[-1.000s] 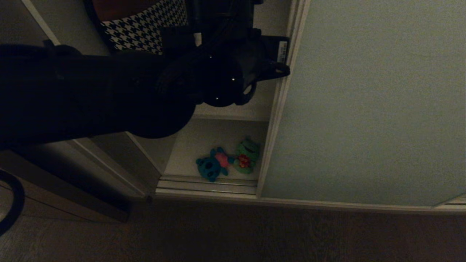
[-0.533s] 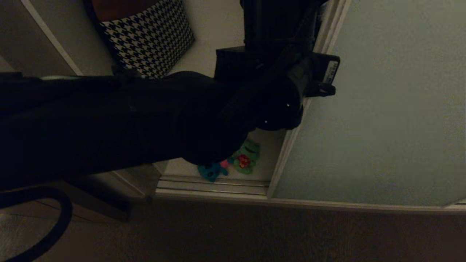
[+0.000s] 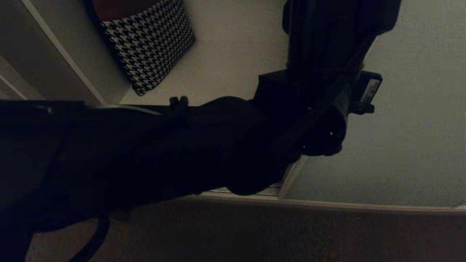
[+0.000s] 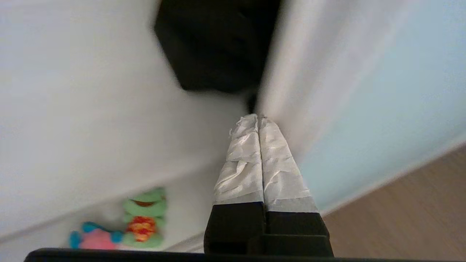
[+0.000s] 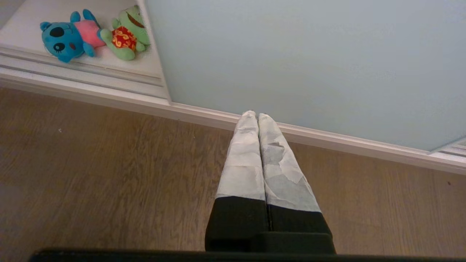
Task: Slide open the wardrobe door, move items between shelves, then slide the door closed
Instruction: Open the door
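Against the silvery frame edge of the sliding wardrobe door, seen from my head, my left arm crosses low and dark with its wrist up beside that edge; the houndstooth cushion sits on a shelf well left of the edge, and my arm hides the toys. From my left wrist, my left gripper has its two taped fingers pressed flat together, holding nothing, the tips laid right at the door's edge where frame meets the white inside wall; the green toy and the teal-blue toy lie on the bottom shelf, left of the edge and well clear of it. From my right wrist, my right gripper hangs parked over the wooden floor, fingers likewise pressed together and empty, pointing at the floor rail below the door panel, with both toys inside the opening just left of the door's edge. I judge the step in hand to be sliding the door open wider. To do it well I should keep my fingertips square on the frame, not the panel face, push along the rail rather than into it, and go steadily so the tips do not slip off behind the edge.
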Motion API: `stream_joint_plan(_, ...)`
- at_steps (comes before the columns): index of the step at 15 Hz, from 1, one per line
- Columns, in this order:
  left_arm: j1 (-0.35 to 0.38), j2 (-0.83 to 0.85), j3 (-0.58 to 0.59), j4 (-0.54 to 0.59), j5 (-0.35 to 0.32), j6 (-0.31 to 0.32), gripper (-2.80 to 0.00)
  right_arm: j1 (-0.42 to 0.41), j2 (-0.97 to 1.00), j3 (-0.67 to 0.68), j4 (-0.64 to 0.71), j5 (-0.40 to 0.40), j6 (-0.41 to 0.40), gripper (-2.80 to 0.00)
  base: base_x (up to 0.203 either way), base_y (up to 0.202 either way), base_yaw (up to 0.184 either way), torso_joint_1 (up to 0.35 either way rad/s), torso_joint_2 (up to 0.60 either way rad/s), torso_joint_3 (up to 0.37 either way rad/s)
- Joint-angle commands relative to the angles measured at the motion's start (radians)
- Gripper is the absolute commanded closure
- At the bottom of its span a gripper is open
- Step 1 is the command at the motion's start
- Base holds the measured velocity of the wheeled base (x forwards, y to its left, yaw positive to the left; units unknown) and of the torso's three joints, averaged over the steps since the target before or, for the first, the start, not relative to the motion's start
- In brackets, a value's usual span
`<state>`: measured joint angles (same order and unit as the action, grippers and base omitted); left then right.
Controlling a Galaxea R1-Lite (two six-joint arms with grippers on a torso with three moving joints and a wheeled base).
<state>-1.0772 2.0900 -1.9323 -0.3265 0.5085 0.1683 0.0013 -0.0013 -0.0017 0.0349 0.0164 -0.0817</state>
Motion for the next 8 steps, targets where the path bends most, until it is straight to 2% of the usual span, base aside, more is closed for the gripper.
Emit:
stream_joint_plan(1,-0.020,0.024,0.000,-0.005,0.001,0.000,0.00,0.000,0.000,0.000,0.000,0.000,-0.001,0.00,0.000,0.000,0.000,0.000,0.00,0.000)
stream_joint_plan(5,-0.005,-0.019,-0.001,-0.039,0.022,-0.001,0.00,0.000,0.000,0.000,0.000,0.000,-0.001,0.00,0.000,0.000,0.000,0.000,0.00,0.000)
stream_joint_plan(8,0.081,-0.155,0.003,-0.031,0.056,0.000,0.00,0.000,0.000,0.000,0.000,0.000,-0.001,0.00,0.000,0.000,0.000,0.000,0.00,0.000)
